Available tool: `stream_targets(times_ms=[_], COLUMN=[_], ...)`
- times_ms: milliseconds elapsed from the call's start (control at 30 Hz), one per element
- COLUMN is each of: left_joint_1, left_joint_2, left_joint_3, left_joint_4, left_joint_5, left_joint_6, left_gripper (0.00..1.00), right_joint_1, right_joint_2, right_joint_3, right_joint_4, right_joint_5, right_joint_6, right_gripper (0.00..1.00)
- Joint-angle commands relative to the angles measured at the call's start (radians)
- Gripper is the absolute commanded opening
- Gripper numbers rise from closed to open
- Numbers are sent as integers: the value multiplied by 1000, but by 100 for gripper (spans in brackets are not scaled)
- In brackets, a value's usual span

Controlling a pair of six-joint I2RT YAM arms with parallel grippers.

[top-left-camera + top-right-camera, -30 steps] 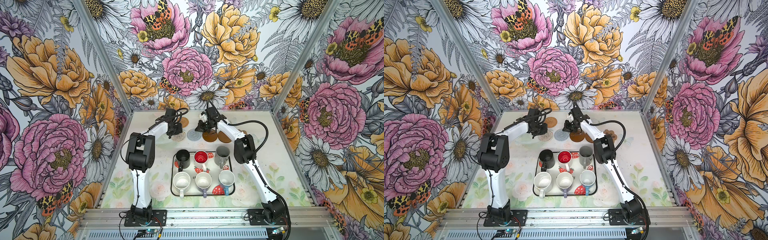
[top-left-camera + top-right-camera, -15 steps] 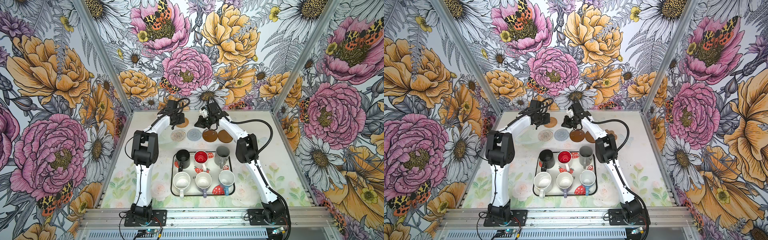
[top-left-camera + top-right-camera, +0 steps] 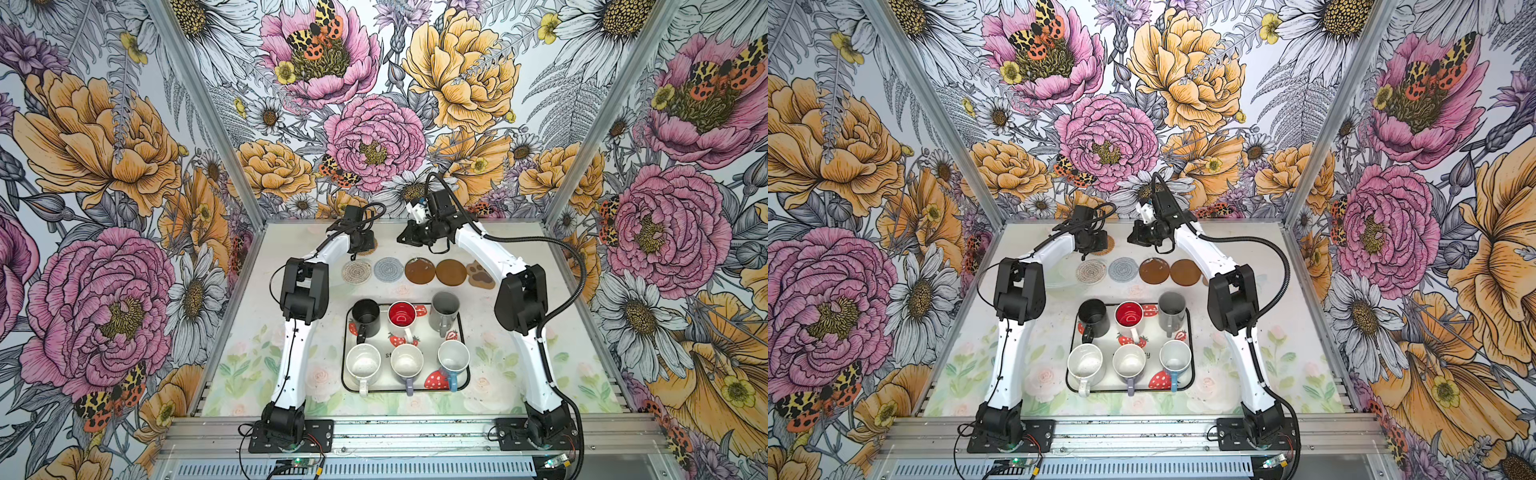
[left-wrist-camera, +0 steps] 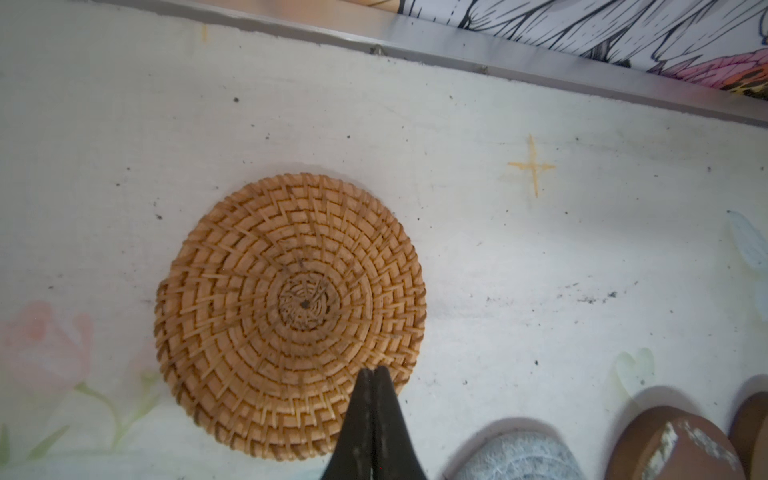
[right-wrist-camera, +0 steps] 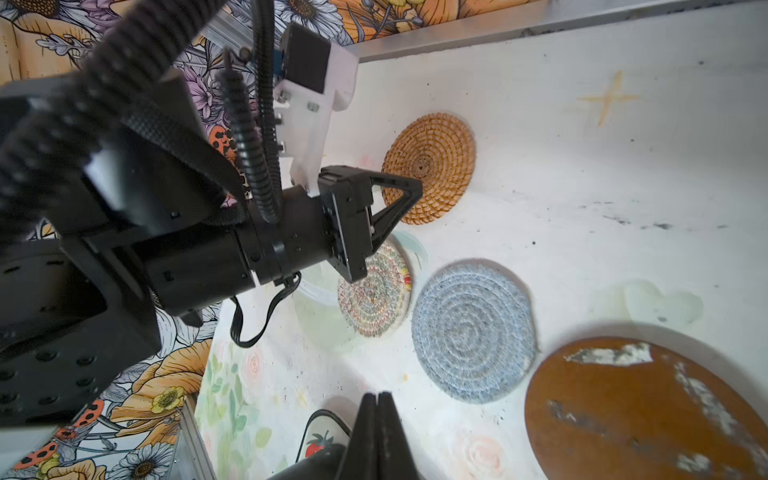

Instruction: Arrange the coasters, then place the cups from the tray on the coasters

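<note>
Rattan coaster (image 4: 291,316) lies alone above the coaster row (image 3: 419,271), upper centre in both top views. Left hand (image 4: 373,386), fingers together, has moved off the cream coaster (image 3: 357,271) to hang over the rattan rim. Probably the last one to align. Right hand (image 5: 377,405) together, empty.

White tabletop (image 3: 490,399), faint pastel flower print, scattered dark specks (image 4: 594,297). Yellow cross mark (image 4: 532,166) near far edge. Metal strip (image 4: 540,62) runs along that edge. Walls (image 3: 374,137): big peonies, daisies, moths. Aluminium rail (image 3: 415,434) at front.
</note>
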Motion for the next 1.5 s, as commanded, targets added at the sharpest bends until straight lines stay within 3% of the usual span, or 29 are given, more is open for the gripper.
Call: stream_targets(times_ms=[0,200,600,933,1067,1467], left_joint_1=[-2,6,36,85,85,125], left_joint_2=[23,36,92,57,-7,-136], left_joint_3=[37,22,53,-34,-109,-266], left_joint_4=[4,-9,-64,-88,-85,-72], left_joint_5=[-27,-51,-65,-83,-164,-270], left_joint_6=[-24,-43,-83,-182,-236,-280], left_gripper=[0,0,0,0,0,0], right_joint_1=[-13,-49,-110,-118,-118,-118], right_joint_2=[-89,-229,-438,-494,-515,-546], right_joint_3=[-88,-291,-542,-629,-662,-706], right_joint_4=[8,89,219,247,265,289], right_joint_5=[63,120,134,135,136,136], right_joint_6=[-53,-42,-2,12,24,38], right_gripper=[0,0,0,0,0,0])
